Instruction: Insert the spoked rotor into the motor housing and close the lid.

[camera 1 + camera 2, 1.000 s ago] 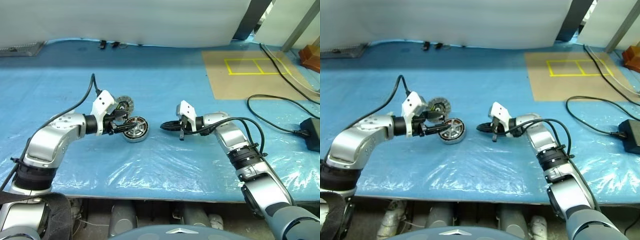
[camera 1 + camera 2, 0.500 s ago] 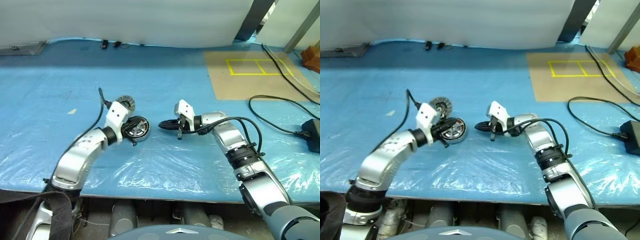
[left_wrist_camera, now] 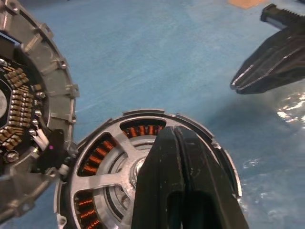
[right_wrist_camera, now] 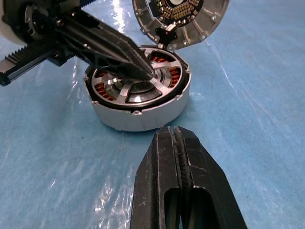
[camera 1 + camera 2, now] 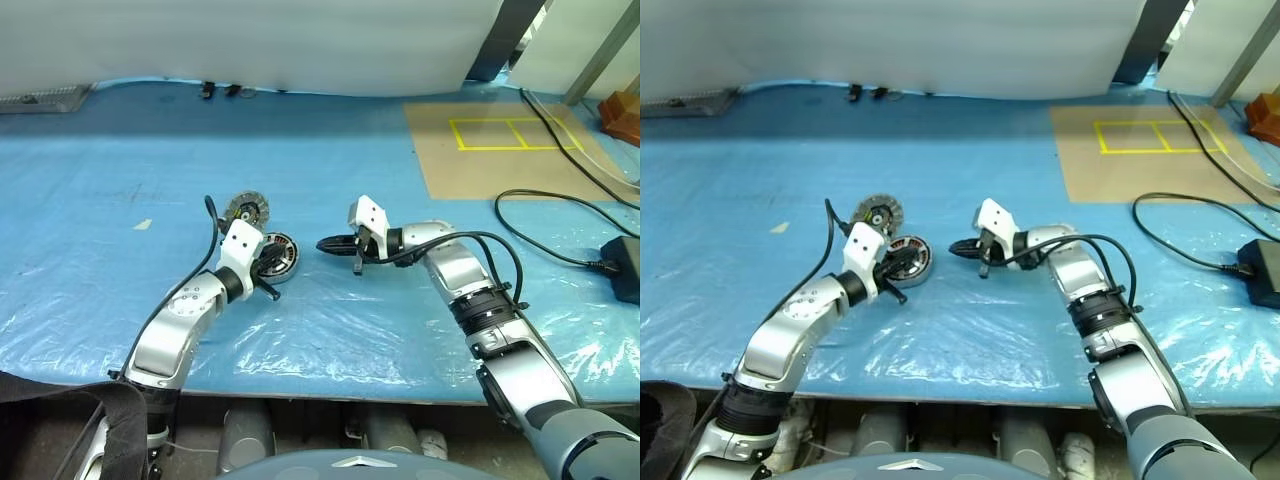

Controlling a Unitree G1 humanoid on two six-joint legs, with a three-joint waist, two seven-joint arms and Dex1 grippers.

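Observation:
The motor housing (image 5: 280, 256) is a short silver cylinder on the blue sheet. The spoked rotor (image 4: 135, 88) sits in its top, with copper windings showing between the spokes. The round lid (image 5: 245, 209) stands tilted open at the housing's far-left edge, its inner circuit board exposed. My left gripper (image 3: 174, 131) is shut and holds nothing. Its tips rest on or just above the rotor's hub. To the right of the housing, a short gap away, my right gripper (image 5: 323, 244) is shut and empty, pointing at it.
A brown board (image 5: 500, 150) with a yellow taped rectangle lies at the back right. A black cable (image 5: 545, 248) runs to a black box (image 5: 625, 272) at the right edge. Crinkled clear plastic (image 5: 330, 330) covers the sheet near the table's front edge.
My left gripper has shut, and its arm has dropped and swung in, so the tips now lie over the rotor. The right gripper, housing and lid have stayed put.

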